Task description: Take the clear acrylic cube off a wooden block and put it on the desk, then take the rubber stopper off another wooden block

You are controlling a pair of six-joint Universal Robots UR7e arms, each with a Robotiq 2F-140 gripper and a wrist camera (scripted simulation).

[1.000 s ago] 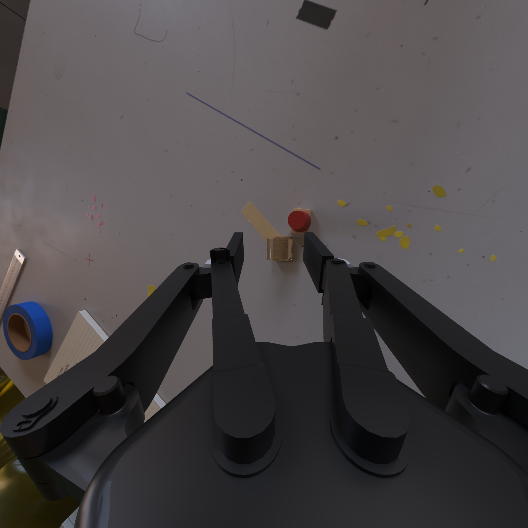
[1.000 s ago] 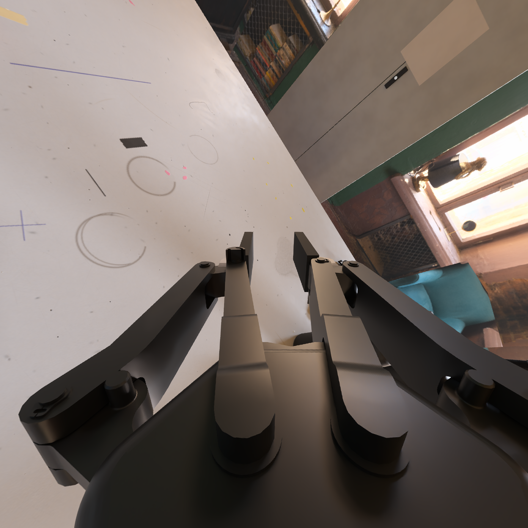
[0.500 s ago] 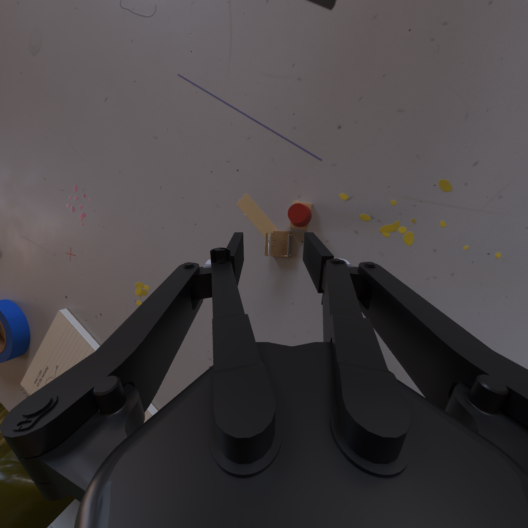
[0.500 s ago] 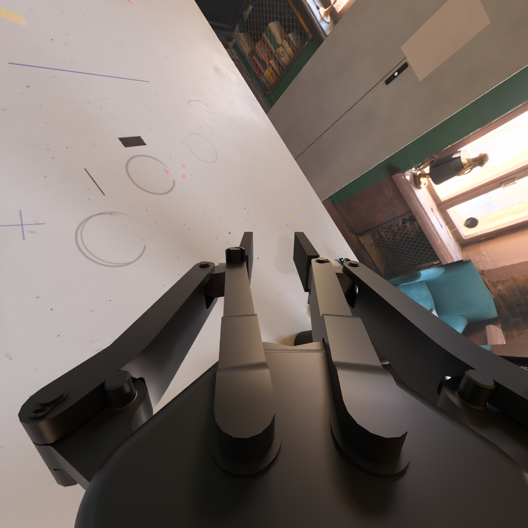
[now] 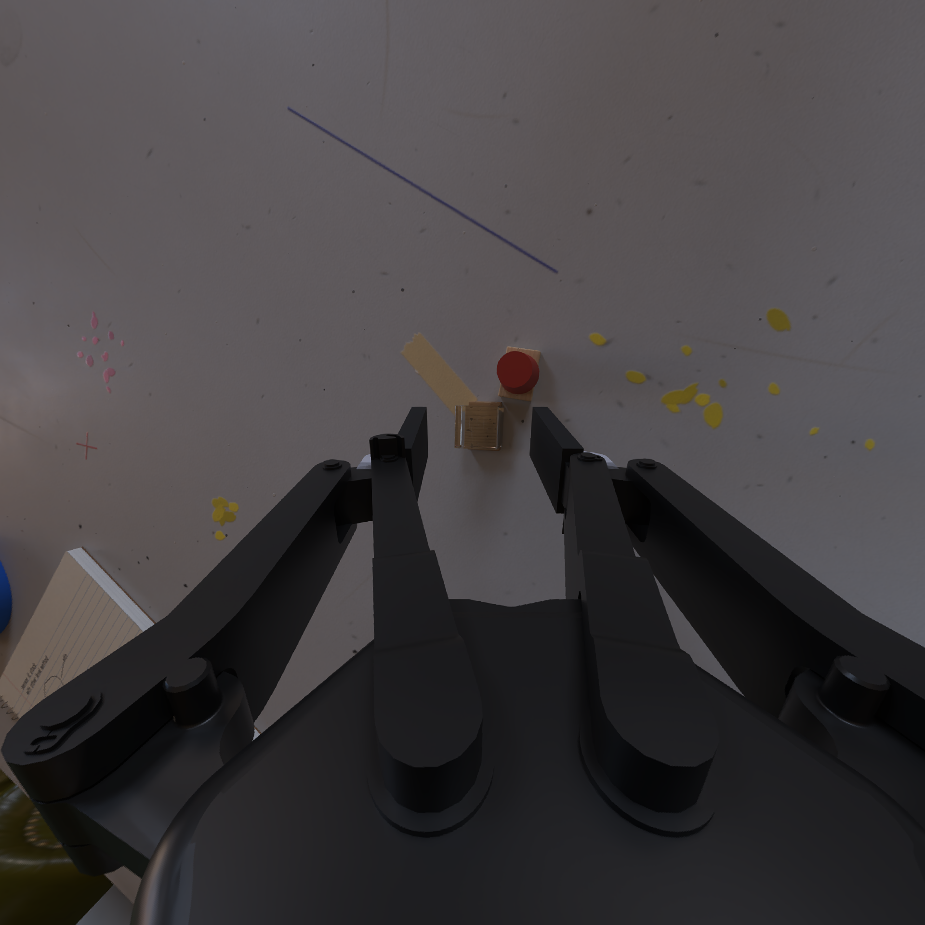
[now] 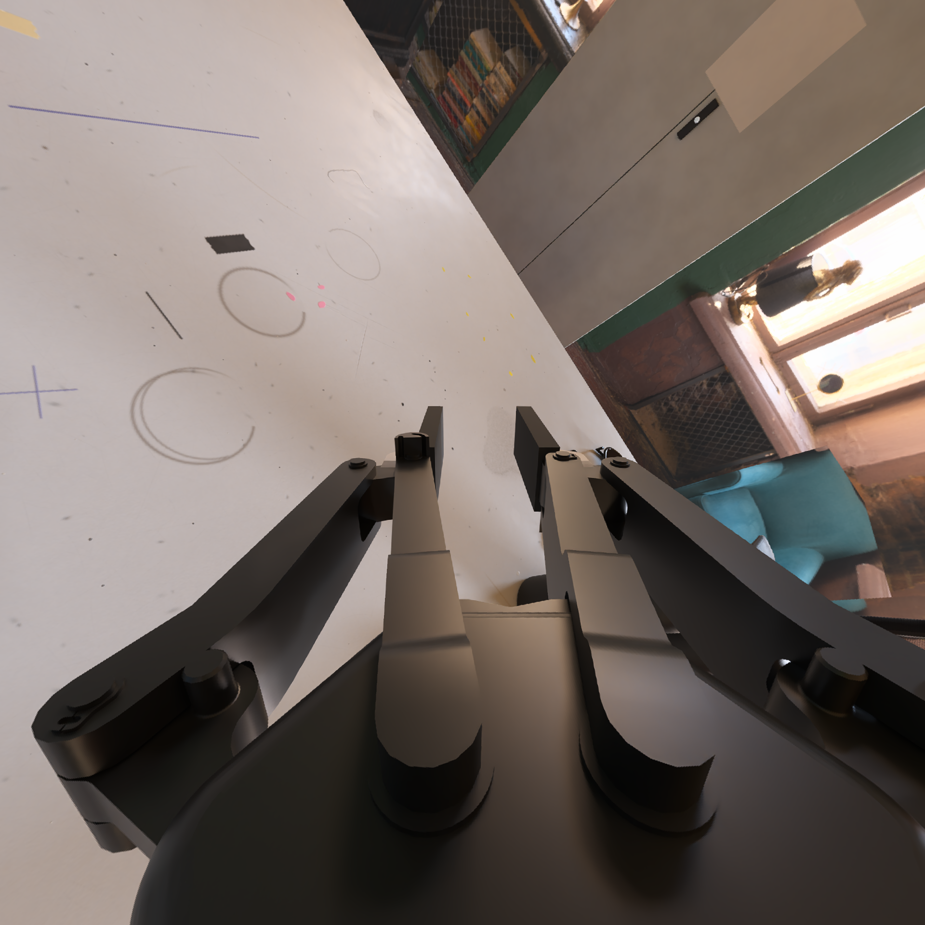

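Note:
In the left wrist view the clear acrylic cube sits on a small wooden block that shows through it. Just behind and to the right, the red rubber stopper stands on a second wooden block. My left gripper is open and empty, high above the desk, with the cube showing between its fingertips. My right gripper is open and empty over a bare part of the desk near its edge; neither object shows in the right wrist view.
A strip of tan tape lies on the desk left of the blocks. A lined notepad and a blue tape roll are at the lower left. In the right wrist view the desk edge runs diagonally, with a grey cabinet beyond.
The left gripper has shifted slightly, with the cube still showing between its fingers, and the blue tape roll has slid almost out of view. The right gripper has barely moved.

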